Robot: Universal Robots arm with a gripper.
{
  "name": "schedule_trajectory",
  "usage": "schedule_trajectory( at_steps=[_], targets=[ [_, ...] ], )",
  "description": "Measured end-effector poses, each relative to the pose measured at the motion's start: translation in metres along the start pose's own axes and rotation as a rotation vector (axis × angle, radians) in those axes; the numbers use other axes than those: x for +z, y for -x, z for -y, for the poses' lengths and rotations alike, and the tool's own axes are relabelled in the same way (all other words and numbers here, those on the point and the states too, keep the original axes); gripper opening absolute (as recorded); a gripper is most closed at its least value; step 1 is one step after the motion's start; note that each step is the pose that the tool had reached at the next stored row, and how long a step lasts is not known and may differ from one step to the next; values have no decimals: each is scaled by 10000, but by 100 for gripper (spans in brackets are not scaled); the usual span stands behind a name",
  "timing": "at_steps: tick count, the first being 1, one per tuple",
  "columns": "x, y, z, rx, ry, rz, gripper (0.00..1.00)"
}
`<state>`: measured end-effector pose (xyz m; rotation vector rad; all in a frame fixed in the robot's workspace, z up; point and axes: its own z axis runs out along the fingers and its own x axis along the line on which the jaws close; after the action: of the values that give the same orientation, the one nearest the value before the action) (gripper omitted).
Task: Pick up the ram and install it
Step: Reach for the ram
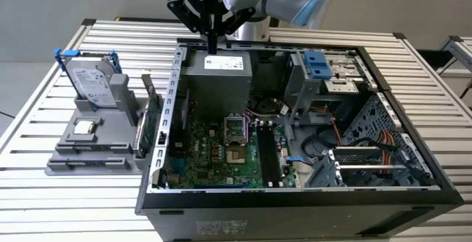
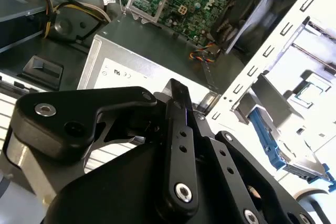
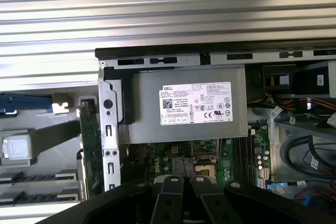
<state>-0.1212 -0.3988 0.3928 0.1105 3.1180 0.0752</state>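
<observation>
My gripper hangs over the far edge of the open computer case, just above the grey power supply. Its fingers are shut with nothing between them, and they meet at a narrow tip. In the first wrist view the gripper points down at the power supply. A thin dark strip, likely the ram, stands on edge in a slot of the grey holder outside the case on the exterior view's left. The long black memory slots lie beside the processor socket on the green motherboard.
The holder also carries a hard drive and a small silver chip. A green expansion card stands upright between the holder and the case wall. Drive cages and cables fill the case's right side. A slatted table surrounds everything.
</observation>
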Motion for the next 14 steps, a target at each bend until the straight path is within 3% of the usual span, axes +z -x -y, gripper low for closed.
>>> schedule_trajectory(
  at_steps=[9,14],
  targets=[
    [-6,-2,0,-1,-2,-1,0],
    [-9,-47,3,0,-2,-1,0]
  ],
)
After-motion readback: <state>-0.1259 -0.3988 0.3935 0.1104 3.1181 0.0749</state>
